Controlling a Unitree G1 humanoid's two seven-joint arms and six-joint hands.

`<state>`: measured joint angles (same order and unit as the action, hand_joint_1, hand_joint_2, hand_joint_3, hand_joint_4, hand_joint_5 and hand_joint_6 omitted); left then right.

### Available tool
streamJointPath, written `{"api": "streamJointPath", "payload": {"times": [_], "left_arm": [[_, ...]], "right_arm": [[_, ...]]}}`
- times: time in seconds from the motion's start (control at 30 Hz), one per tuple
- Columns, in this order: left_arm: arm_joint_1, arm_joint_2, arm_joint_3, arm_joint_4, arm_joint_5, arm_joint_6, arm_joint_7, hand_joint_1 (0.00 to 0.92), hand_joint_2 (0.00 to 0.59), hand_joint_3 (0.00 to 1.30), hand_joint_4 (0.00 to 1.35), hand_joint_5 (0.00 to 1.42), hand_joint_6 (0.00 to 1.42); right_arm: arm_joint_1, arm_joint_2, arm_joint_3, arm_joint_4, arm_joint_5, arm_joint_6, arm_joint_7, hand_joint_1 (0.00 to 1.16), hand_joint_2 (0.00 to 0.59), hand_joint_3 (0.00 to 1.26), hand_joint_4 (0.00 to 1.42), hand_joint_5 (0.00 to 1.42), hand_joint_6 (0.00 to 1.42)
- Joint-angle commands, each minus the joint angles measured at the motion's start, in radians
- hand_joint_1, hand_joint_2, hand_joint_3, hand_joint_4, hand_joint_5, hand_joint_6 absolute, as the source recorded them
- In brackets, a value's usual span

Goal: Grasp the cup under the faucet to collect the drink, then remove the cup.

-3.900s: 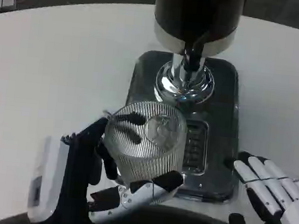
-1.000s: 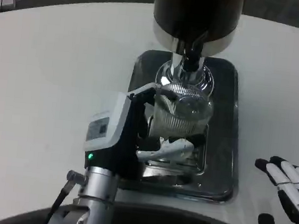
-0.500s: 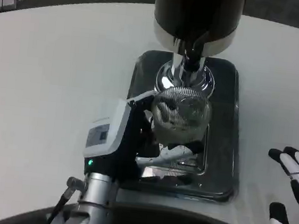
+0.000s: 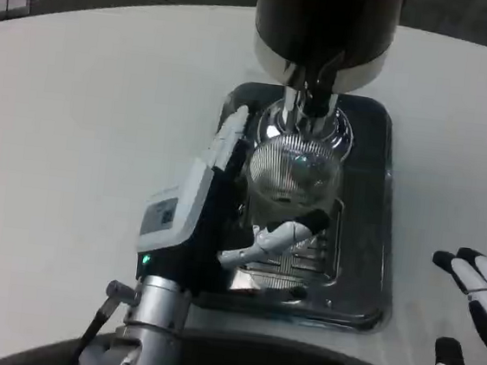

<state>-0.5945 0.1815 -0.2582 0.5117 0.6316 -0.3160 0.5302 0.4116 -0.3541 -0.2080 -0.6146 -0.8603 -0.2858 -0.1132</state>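
Standing over everything is the dark drink dispenser (image 4: 327, 26), its chrome faucet (image 4: 315, 98) pointing down over the metal drip tray (image 4: 367, 248) on the white table (image 4: 83, 131). The left hand (image 4: 223, 215) reaches in from the near-left of the faucet and is letting go of the ribbed clear cup (image 4: 295, 175), fingers straightened at its far-left side and one finger curled across the near side. The cup sits directly beneath the faucet, mouth up, seemingly placed to catch the pour. Whether liquid is flowing I cannot tell. Well right of the faucet and nearer the table's edge, the right hand (image 4: 473, 320) waits with fingers spread, holding nothing. Open tabletop lies left of the tray, so the cup could probably come back out toward the near-left without fouling the tray's raised rim.
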Motion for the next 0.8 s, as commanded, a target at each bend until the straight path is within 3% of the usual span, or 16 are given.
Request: {"api": "streamJointPath", "payload": {"times": [0.03, 0.17, 0.27, 0.43, 0.8], "left_arm": [[0.076, 0.002, 0.019, -0.066, -0.044, -0.022, -0.023, 0.089, 0.017, 0.00, 0.00, 0.18, 0.20], [0.140, -0.002, 0.041, -0.160, -0.071, -0.025, -0.028, 0.001, 0.009, 0.01, 0.00, 0.18, 0.19], [0.202, -0.003, 0.066, -0.238, -0.101, -0.034, -0.038, 0.000, 0.015, 0.02, 0.00, 0.18, 0.17], [0.274, -0.028, 0.110, -0.357, -0.149, -0.043, -0.045, 0.000, 0.088, 0.07, 0.00, 0.19, 0.17], [0.331, -0.064, 0.149, -0.690, -0.216, -0.001, -0.186, 0.000, 0.123, 0.06, 0.00, 0.17, 0.11]], "right_arm": [[0.011, 0.004, 0.006, 0.008, 0.007, -0.009, -0.008, 0.08, 0.586, 0.13, 0.09, 0.12, 0.23], [0.016, 0.005, 0.007, 0.005, 0.006, -0.010, -0.010, 0.08, 0.586, 0.13, 0.09, 0.12, 0.23], [0.018, 0.005, 0.010, 0.004, 0.008, -0.013, -0.010, 0.08, 0.586, 0.13, 0.09, 0.12, 0.23], [0.024, 0.005, 0.012, 0.000, 0.009, -0.017, -0.010, 0.08, 0.586, 0.13, 0.09, 0.12, 0.23], [0.047, 0.012, 0.027, -0.019, -0.001, -0.031, -0.010, 0.08, 0.586, 0.13, 0.09, 0.12, 0.23]]}}
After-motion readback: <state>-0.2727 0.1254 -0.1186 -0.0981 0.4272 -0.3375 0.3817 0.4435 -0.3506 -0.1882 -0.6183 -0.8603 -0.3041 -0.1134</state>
